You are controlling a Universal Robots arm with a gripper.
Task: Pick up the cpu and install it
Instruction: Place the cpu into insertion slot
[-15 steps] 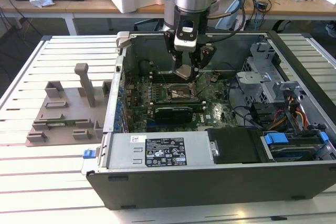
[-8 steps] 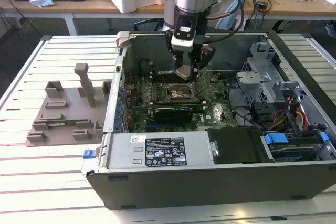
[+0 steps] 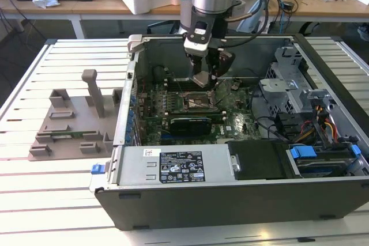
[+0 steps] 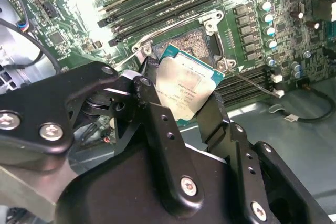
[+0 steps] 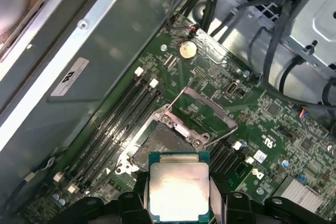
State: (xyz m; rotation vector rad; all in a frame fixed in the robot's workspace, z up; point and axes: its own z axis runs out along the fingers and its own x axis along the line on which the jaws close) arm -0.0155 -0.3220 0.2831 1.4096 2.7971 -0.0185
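The cpu [image 4: 188,88], a small square chip with a pale silver top and a teal edge, is clamped between my gripper's [image 4: 181,94] black fingers [image 4: 150,103], tilted a little. In the first wrist view the cpu [image 5: 178,186] hangs just short of the open socket [image 5: 160,142], whose metal load plate [image 5: 206,109] is swung up. In the exterior view my gripper [image 3: 203,80] is low inside the open computer case [image 3: 230,191], just above the socket [image 3: 199,102] on the green motherboard.
Memory slots [image 5: 118,116] run along both sides of the socket. A black expansion card [image 3: 193,124] lies in front of it, and drive bays with cables [image 3: 311,119] fill the exterior view's right. A grey fixture plate [image 3: 69,128] sits on the slatted table at the left.
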